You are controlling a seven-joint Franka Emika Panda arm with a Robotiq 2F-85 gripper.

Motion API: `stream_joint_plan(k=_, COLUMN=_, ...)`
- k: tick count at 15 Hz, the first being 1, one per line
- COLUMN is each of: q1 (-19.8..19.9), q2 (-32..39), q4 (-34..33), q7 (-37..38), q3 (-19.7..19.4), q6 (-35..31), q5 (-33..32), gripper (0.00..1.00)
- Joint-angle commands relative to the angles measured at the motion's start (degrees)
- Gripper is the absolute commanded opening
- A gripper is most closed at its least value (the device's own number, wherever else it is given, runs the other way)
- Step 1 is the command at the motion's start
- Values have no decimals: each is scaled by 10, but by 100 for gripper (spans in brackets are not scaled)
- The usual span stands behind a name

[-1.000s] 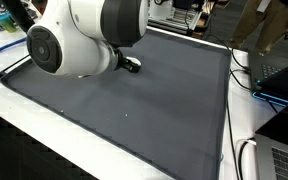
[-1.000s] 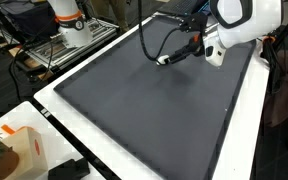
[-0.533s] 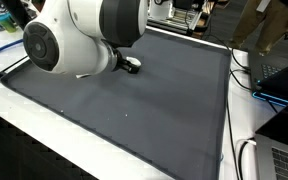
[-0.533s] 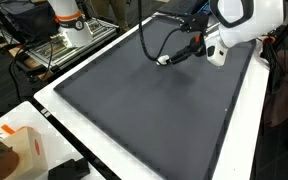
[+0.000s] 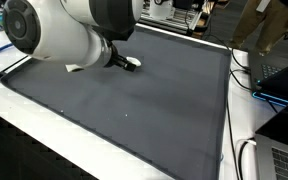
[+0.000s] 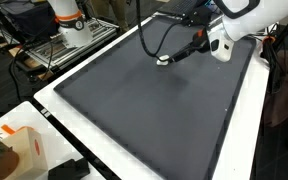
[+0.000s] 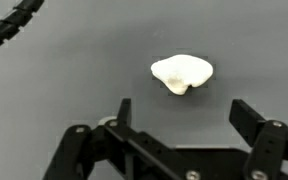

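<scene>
A small white lumpy object [image 7: 182, 74] lies on the dark grey mat [image 7: 64, 90]. It shows in both exterior views [image 5: 132, 64] [image 6: 164, 59]. My gripper [image 7: 184, 114] is open and empty, with its two black fingers [image 7: 124, 110] spread wide just short of the object and not touching it. In an exterior view the gripper [image 6: 187, 50] reaches from the arm at the far right towards the object. In an exterior view the arm's large white body [image 5: 54, 35] fills the upper left.
The grey mat [image 5: 154, 110] covers a white table [image 6: 54, 105]. A black cable [image 6: 149, 30] loops near the gripper. Another robot base [image 6: 69, 20] stands at the back. An orange-and-white box [image 6: 19, 150] and laptops [image 5: 279, 75] sit at the edges.
The arm's white body has shifted up and to the left in the exterior view. The white object has stayed where it was. The gripper is still open.
</scene>
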State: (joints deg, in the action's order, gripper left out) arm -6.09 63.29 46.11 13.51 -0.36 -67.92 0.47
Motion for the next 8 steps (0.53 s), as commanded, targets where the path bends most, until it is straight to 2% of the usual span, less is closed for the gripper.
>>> stream_joint_plan(k=1, q1=12, q2=-100, q4=132, q7=6, q3=1, q6=-37, q5=11, gripper=100)
stream_joint_plan(k=4, q1=24, q2=-161, q4=198, q7=3, q3=5, q6=-54, q5=26, gripper=100)
stream_joint_plan(k=8, q1=43, q2=-246, q4=287, q7=0, q3=8, q6=-111, q5=77, gripper=100)
